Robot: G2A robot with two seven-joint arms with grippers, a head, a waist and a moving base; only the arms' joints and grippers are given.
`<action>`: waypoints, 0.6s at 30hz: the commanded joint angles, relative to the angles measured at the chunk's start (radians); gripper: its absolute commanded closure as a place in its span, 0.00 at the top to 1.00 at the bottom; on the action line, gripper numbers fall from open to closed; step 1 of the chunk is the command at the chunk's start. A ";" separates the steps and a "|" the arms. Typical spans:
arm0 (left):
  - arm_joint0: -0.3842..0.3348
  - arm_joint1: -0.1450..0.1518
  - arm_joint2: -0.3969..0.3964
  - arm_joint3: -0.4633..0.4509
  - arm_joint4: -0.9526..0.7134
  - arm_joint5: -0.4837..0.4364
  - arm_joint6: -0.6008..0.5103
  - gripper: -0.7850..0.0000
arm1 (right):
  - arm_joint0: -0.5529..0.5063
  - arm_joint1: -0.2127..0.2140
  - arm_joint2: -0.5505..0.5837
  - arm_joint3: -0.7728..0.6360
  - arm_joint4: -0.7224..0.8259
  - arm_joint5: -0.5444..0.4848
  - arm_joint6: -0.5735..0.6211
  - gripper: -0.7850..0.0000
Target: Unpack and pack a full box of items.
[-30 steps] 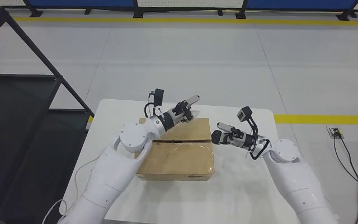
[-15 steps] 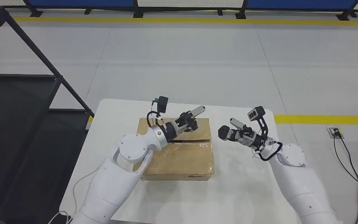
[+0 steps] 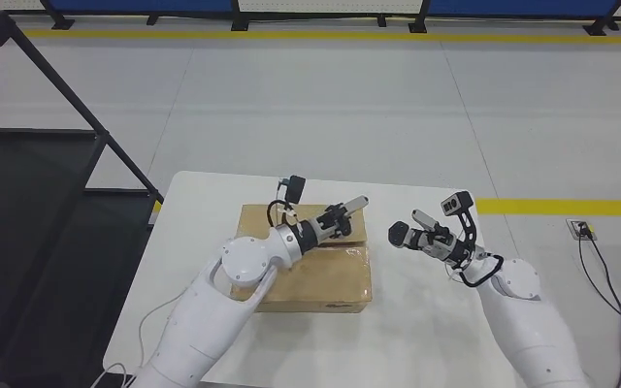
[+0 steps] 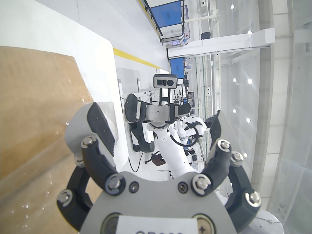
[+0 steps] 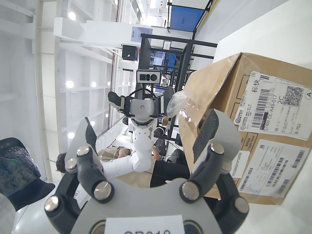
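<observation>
A slightly open brown cardboard box (image 3: 310, 272) lies on the white table (image 3: 417, 330), with labels on its end face (image 5: 268, 122) and wrinkled clear tape along its top seam. My left gripper (image 3: 351, 210) hovers open over the box's far right corner. A scrap of clear tape (image 5: 175, 103) clings to one of its fingers (image 4: 102, 125). My right gripper (image 3: 406, 225) hangs open to the right of the box, apart from it, facing the left gripper (image 5: 141, 105). Both wrist views show the open jaws holding nothing: left (image 4: 158, 127), right (image 5: 148, 135).
A black metal frame (image 3: 58, 194) stands off the table's left side. White table surface lies free in front of and to the right of the box. Yellow floor lines (image 3: 543, 206) run beyond the table.
My left gripper has slid right along the box's far edge toward the corner. My right gripper has drawn back to the right, away from the box's end.
</observation>
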 commanded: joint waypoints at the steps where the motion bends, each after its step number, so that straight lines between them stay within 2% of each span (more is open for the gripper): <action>1: -0.002 -0.003 0.007 0.006 0.001 -0.003 0.003 1.00 | -0.003 0.001 0.003 -0.002 0.000 0.000 0.001 1.00; 14: -0.018 -0.026 0.048 0.057 0.011 -0.019 0.015 1.00 | -0.006 0.005 0.005 0.005 0.006 0.000 0.010 1.00; 18: -0.007 -0.028 0.027 0.014 -0.016 -0.044 0.010 1.00 | -0.001 0.005 0.002 0.014 0.006 0.000 0.011 1.00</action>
